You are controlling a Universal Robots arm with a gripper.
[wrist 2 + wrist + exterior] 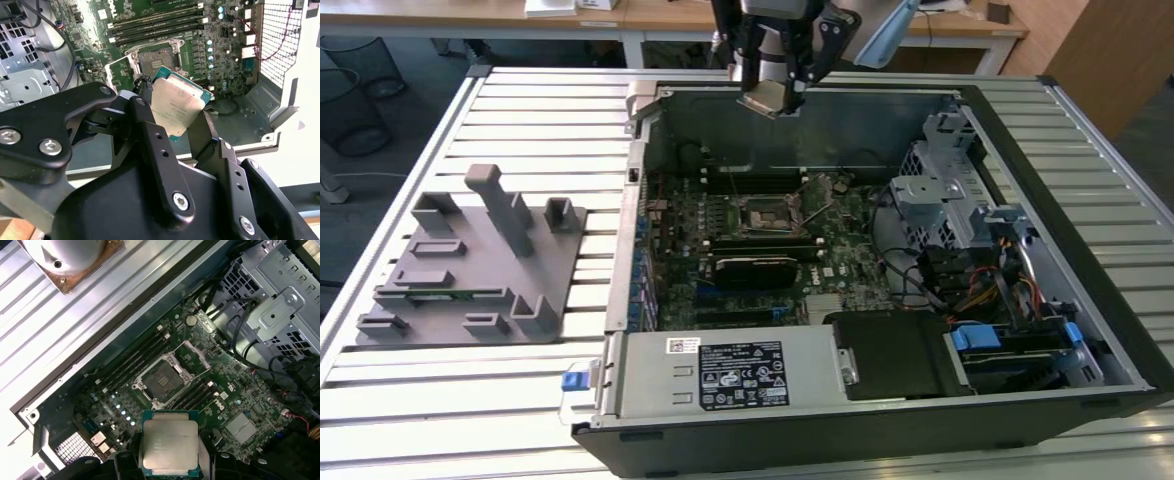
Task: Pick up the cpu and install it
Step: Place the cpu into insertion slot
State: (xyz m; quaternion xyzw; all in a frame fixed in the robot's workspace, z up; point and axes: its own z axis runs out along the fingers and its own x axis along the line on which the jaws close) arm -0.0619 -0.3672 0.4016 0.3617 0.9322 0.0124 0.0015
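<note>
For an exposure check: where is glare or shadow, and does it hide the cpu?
Exterior view: the computer case is shadowed inside, the table bright. First wrist view: table slats glare white; the cpu is evenly lit. Second wrist view: the cpu shines pale, not hidden.

An open computer case lies on a slatted metal table. Inside the case sit a labelled power supply and a silver drive cage. A grey moulded fixture stands beside the case, on the exterior view's left.
</note>
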